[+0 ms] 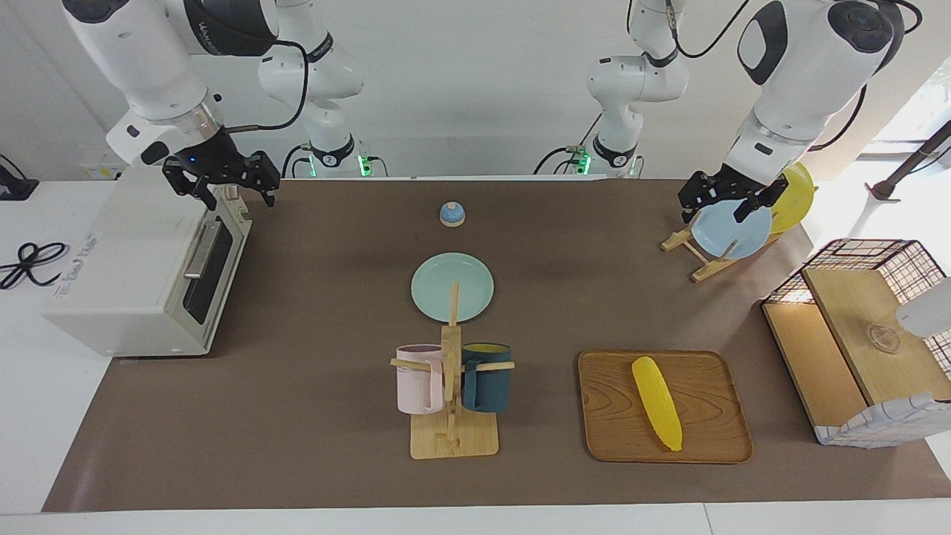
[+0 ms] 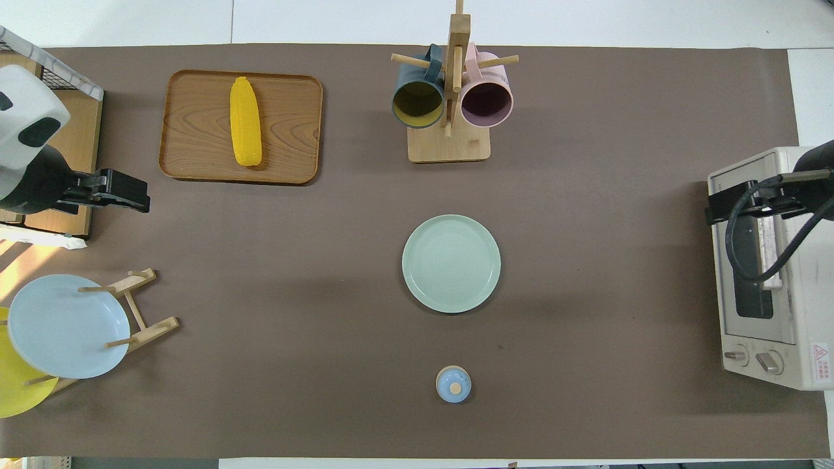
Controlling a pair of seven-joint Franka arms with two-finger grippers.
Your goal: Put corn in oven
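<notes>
The corn (image 1: 657, 402) is seen lying flat on a wooden tray (image 1: 713, 438) at the part of the tabletop (image 1: 312, 416) farthest from the robots, toward the left arm's end. Its long axis runs roughly from near to far, slightly slanted; in the overhead view the narrower tip appears to be the end farther from the robots, the blunter end nearer to them. Nothing is touching it.

No part of the task is judged to be done. The corn has not been picked up, and the oven (image 1: 141, 275), set at the right arm's end, is shown with its glass door shut, the bar handle against the front. Opening the door, lifting the cob, carrying it the length of the tabletop and placing it on the rack are all judged to be left.

The right tool (image 1: 223, 182) hangs over the oven's top edge by the door, its fingers apart and empty. The left tool (image 1: 732, 197) hangs between the tray and the plate rack (image 1: 695, 253) that holds a blue and a yellow plate, also with fingers apart and nothing held.

Between corn and oven stand a mug stand (image 1: 452, 435) with a pink and a dark mug, a pale green plate (image 1: 452, 286) and a small blue bell (image 1: 452, 214). A wire-and-wood basket (image 1: 854, 334) sits beside the tray.
</notes>
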